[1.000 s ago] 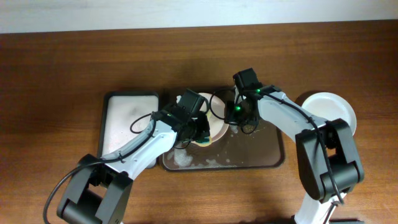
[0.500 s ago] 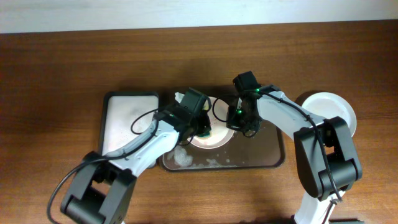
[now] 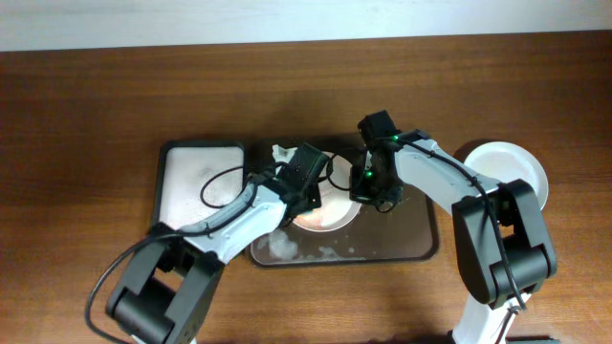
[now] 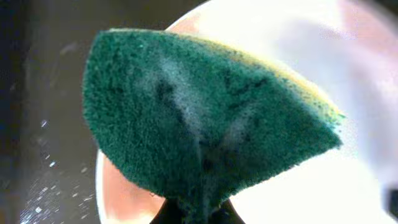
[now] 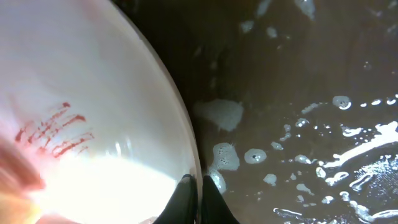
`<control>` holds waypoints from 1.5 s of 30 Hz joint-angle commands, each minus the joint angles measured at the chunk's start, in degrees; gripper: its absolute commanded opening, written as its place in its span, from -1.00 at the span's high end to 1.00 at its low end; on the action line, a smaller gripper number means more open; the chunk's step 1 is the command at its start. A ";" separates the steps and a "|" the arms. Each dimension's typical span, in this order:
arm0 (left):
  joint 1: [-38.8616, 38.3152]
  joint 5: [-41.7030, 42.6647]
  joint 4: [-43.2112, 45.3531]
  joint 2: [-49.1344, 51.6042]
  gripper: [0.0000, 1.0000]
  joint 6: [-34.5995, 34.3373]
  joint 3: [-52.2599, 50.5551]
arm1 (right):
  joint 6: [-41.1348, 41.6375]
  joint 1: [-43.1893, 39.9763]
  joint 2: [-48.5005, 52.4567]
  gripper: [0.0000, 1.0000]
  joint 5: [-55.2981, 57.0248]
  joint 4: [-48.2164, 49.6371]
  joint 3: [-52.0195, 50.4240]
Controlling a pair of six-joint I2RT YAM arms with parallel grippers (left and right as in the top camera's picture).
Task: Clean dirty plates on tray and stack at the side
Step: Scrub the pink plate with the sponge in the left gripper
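Note:
A white plate (image 3: 330, 210) with red streaks lies on the dark tray (image 3: 411, 244). My left gripper (image 3: 308, 196) is shut on a green and yellow sponge (image 4: 199, 124) that rests on the plate's face (image 4: 298, 180). My right gripper (image 3: 368, 196) is shut on the plate's right rim (image 5: 186, 168); red streaks (image 5: 53, 130) show on the plate in the right wrist view. A clean white plate (image 3: 507, 172) sits on the table to the right of the tray. The pale green plate is not in view.
A smaller black-rimmed tray with a white inside (image 3: 196, 182) lies left of the dark tray. Foam and water patches (image 3: 282, 246) lie on the dark tray's floor (image 5: 311, 93). Both arms cross over the tray's middle.
The left gripper has moved the sponge over the plate's face to its left edge. The plate now lies flatter on the tray. The right gripper keeps its hold on the rim.

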 commanded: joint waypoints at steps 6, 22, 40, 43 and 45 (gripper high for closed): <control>-0.46 5.46 16.68 5.86 1.00 1.68 -0.39 | -2.43 0.22 0.55 0.92 5.95 -0.66 -0.81; -0.83 6.71 4.70 1.16 1.00 16.41 -0.37 | -29.51 0.24 0.55 0.92 9.09 6.19 -0.81; -0.59 -5.62 4.42 4.31 1.00 4.96 -0.37 | -30.03 0.24 0.55 0.92 -11.87 5.42 -0.81; -0.55 -5.62 3.39 -4.13 1.00 8.92 -0.37 | -27.02 0.24 0.55 0.92 -6.69 4.35 -0.81; -0.52 -5.64 0.85 -9.68 1.00 8.92 -0.37 | -26.99 0.24 0.55 0.92 -6.73 4.28 -0.81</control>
